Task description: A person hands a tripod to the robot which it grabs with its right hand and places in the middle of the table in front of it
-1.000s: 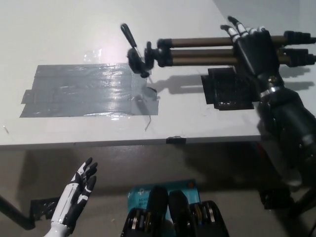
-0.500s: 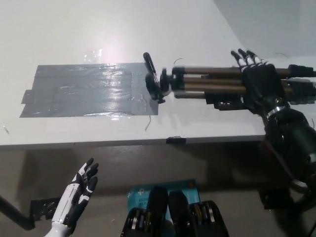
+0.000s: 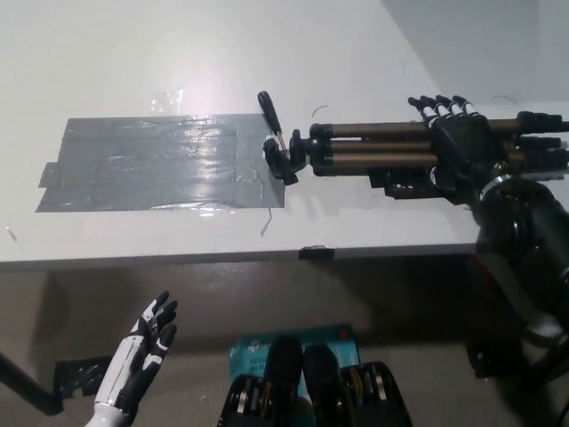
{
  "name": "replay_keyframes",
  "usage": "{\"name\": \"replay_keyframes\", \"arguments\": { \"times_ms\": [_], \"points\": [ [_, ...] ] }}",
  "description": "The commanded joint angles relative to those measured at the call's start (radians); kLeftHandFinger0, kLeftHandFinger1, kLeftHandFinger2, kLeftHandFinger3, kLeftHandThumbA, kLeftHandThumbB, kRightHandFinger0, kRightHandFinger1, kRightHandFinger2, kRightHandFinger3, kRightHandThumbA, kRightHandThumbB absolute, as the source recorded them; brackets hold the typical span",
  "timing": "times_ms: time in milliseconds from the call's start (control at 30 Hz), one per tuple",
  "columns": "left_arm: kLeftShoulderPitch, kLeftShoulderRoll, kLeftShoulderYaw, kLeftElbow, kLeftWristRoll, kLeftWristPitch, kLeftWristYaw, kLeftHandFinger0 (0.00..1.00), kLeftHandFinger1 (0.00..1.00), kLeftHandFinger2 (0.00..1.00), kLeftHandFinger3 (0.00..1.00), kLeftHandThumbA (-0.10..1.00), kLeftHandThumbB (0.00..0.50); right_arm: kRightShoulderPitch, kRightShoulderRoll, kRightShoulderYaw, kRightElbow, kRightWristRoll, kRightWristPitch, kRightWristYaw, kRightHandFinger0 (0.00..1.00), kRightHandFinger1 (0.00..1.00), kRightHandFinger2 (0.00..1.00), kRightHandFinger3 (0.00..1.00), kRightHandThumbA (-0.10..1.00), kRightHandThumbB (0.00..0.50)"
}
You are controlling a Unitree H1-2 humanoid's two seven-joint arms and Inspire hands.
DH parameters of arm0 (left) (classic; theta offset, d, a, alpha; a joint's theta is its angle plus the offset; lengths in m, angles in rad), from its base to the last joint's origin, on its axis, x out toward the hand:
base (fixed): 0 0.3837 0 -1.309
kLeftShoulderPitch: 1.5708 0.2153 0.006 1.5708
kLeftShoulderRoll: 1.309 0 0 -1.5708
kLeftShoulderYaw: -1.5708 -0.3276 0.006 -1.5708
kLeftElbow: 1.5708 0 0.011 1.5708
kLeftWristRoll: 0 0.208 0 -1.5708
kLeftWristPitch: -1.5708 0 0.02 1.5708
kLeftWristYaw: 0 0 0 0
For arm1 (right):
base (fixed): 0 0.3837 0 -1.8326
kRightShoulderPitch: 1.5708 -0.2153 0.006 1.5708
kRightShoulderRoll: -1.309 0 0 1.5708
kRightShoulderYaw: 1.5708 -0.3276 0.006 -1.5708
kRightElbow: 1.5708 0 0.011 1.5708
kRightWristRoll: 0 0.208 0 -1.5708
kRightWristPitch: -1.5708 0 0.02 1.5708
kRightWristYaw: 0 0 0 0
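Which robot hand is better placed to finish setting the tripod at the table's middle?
Right. The black right robot hand lies on the legs of the black, bronze-legged tripod on the white table; the white left robot hand hangs open below the table's edge.

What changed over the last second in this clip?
The right hand brought the tripod down toward the near edge, seemingly onto the table, its head at the edge of the grey tape patch. The left hand stayed open below the table; the patch is unmoved.

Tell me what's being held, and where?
Nothing seems gripped: the right hand lies across the tripod legs, fingers stretched out, not wrapped. The left hand is open, empty.
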Motion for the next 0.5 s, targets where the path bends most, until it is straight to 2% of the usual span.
{"name": "replay_keyframes", "arguments": {
  "times_ms": [0,133,167,200,233,267,300,400,467],
  "points": [
    [-0.043,0.02,0.004,-0.042,-0.025,-0.007,-0.023,1.0,1.0,1.0,1.0,0.82,0.298,-0.313,-0.25,-0.278,-0.369,0.833,0.358,1.06,1.0,1.0,1.0,1.0,0.55,0.5],
    [-0.043,0.019,0.003,-0.043,-0.032,-0.006,-0.028,1.0,1.0,1.0,1.0,0.8,0.304,-0.405,-0.29,-0.32,-0.363,0.855,0.448,1.108,1.0,1.0,1.0,1.0,0.5,0.484],
    [-0.044,0.018,0.003,-0.043,-0.033,-0.006,-0.028,1.0,1.0,1.0,1.0,0.8,0.302,-0.442,-0.312,-0.306,-0.353,0.829,0.421,1.123,1.0,1.0,1.0,1.0,0.59,0.496],
    [-0.045,0.017,0.003,-0.042,-0.031,-0.006,-0.027,1.0,1.0,1.0,1.0,0.8,0.294,-0.471,-0.321,-0.304,-0.336,0.813,0.412,1.131,1.0,1.0,1.0,1.0,0.57,0.488],
    [-0.047,0.017,0.003,-0.04,-0.031,-0.004,-0.026,0.99,1.0,1.0,1.0,0.79,0.291,-0.514,-0.326,-0.322,-0.305,0.813,0.448,1.144,1.0,1.0,1.0,1.0,0.51,0.492],
    [-0.046,0.016,0.004,-0.042,-0.035,0.003,-0.027,0.99,1.0,1.0,1.0,0.78,0.294,-0.55,-0.33,-0.331,-0.276,0.808,0.458,1.157,1.0,1.0,1.0,1.0,0.5,0.481],
    [-0.044,0.015,0.005,-0.044,-0.036,0.006,-0.026,0.99,1.0,1.0,1.0,0.78,0.296,-0.57,-0.331,-0.334,-0.256,0.8,0.452,1.162,1.0,1.0,1.0,1.0,0.52,0.499],
    [-0.047,0.019,0.0,-0.043,-0.018,-0.01,-0.024,0.99,1.0,1.0,1.0,0.78,0.281,-0.625,-0.335,-0.358,-0.208,0.793,0.469,1.165,1.0,1.0,1.0,1.0,0.49,0.5],
    [-0.051,0.017,0.001,-0.044,-0.023,0.0,-0.024,0.98,1.0,1.0,1.0,0.76,0.29,-0.637,-0.342,-0.368,-0.21,0.797,0.476,1.167,1.0,1.0,1.0,1.0,0.54,0.5]
  ]
}}
